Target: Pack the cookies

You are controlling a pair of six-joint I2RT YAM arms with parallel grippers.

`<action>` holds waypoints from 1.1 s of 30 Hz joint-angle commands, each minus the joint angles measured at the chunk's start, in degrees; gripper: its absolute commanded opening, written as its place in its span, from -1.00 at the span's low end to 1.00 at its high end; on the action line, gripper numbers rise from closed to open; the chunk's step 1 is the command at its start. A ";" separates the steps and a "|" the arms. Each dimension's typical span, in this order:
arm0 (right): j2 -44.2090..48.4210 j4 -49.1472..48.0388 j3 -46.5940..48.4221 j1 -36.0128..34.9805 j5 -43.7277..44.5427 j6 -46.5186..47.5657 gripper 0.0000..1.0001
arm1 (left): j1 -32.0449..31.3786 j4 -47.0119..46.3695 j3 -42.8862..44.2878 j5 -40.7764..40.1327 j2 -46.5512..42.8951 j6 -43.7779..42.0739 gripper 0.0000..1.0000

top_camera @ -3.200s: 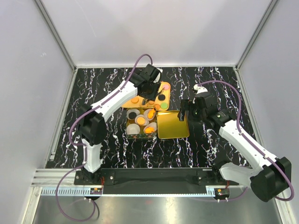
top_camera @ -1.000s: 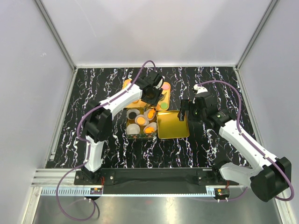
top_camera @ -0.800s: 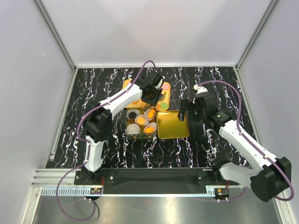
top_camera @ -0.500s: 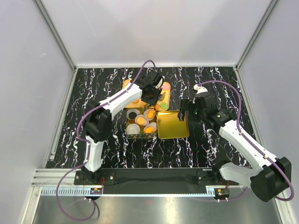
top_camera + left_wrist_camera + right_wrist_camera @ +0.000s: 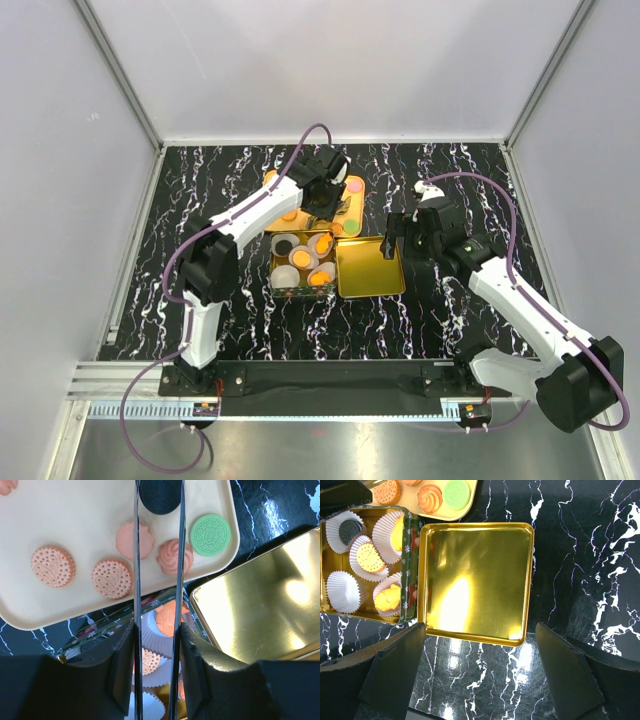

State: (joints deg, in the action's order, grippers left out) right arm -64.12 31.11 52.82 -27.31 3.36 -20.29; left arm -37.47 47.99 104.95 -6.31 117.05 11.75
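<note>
Cookies lie on a cream tray [image 5: 75,525]: two orange dotted ones [image 5: 52,566], a pink flower [image 5: 135,539], an orange rosette [image 5: 175,556], a green one [image 5: 213,534] and a black one [image 5: 160,495]. My left gripper [image 5: 324,196] carries two long thin metal blades [image 5: 136,555]. Their tips stand against both sides of the black cookie, which looks level with the tray. An open tin [image 5: 278,283] holds white paper cups [image 5: 340,591], several with orange cookies [image 5: 369,556] and one with a black cookie [image 5: 346,528]. My right gripper [image 5: 480,680] is wide open and empty above the gold lid [image 5: 475,580].
The gold lid [image 5: 370,268] lies flat, touching the tin's right side. The tray [image 5: 282,203] sits just behind the tin. Black marbled tabletop [image 5: 450,180] surrounds them, with white walls on three sides.
My left gripper has moved slightly down over the tray. The right arm has not moved.
</note>
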 commanded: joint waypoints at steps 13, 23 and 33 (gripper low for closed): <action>0.66 -1.93 0.80 0.15 -0.10 0.61 0.99 | 1.35 -0.44 5.44 -1.96 -4.73 -0.85 -0.19; 0.40 -2.02 0.88 0.15 -0.37 0.61 1.00 | 1.61 1.14 5.27 -1.78 -7.98 -0.50 -0.19; 0.05 -1.93 1.32 0.15 -0.63 0.69 0.99 | 1.61 1.32 -0.96 -0.64 -15.62 0.91 -0.19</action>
State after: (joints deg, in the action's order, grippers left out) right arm -64.14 31.11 52.82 -27.31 3.36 -20.29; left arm -36.25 50.92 105.80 -6.83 106.39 12.05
